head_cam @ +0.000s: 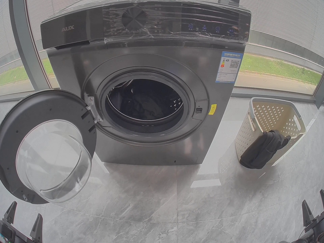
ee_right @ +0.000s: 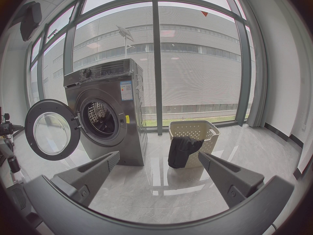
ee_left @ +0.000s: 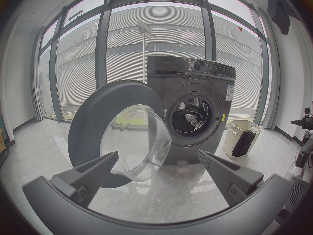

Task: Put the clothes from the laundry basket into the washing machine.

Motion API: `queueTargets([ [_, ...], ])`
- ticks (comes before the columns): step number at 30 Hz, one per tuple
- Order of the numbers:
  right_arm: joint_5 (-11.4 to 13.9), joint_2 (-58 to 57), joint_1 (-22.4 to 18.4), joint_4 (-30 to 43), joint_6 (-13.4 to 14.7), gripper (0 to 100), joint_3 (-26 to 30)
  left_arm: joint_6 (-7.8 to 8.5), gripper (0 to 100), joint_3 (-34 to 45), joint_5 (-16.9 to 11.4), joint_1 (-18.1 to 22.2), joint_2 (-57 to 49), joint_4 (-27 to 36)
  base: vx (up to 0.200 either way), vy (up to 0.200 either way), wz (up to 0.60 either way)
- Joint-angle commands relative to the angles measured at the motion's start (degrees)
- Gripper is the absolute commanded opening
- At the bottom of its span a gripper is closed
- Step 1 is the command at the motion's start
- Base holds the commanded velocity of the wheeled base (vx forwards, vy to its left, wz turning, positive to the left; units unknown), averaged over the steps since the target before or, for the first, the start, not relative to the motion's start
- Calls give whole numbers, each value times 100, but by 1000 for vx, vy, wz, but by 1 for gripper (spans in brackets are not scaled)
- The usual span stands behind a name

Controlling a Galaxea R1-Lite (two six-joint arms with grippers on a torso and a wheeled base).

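A limp black garment (head_cam: 265, 149), draped over the rim of a cream perforated plastic basket (head_cam: 273, 117), looks light and floppy and is probably best pinched at its bunched top; the left hand (ee_left: 158, 153) and right hand (ee_right: 158, 154) gape empty.

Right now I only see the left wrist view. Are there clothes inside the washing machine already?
Observer: Yes, the head view shows dark clothes lying in the washing machine drum.
Operator: Is the basket piled up?
Observer: No. In the right wrist view one black garment hangs over the laundry basket rim; the inner wall behind is bare.
Operator: Is the other tool holding something?
Observer: No, the right tool is open and empty.
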Motion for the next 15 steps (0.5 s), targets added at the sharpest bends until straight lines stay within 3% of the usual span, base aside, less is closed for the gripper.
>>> queueTargets([
  [1,-2,29,0,0,0,100,101,1,100,101,-3,0,-37,-2,0,0,0],
  [7,-2,29,0,-8,0,100,101,-61,100,101,6,0,-28,-2,0,0,0],
  [9,-2,29,0,-8,0,100,101,18,100,101,32,18,-37,-2,0,-200,0],
  [15,-2,29,0,0,0,100,101,27,100,101,32,9,-37,-2,0,-200,0],
])
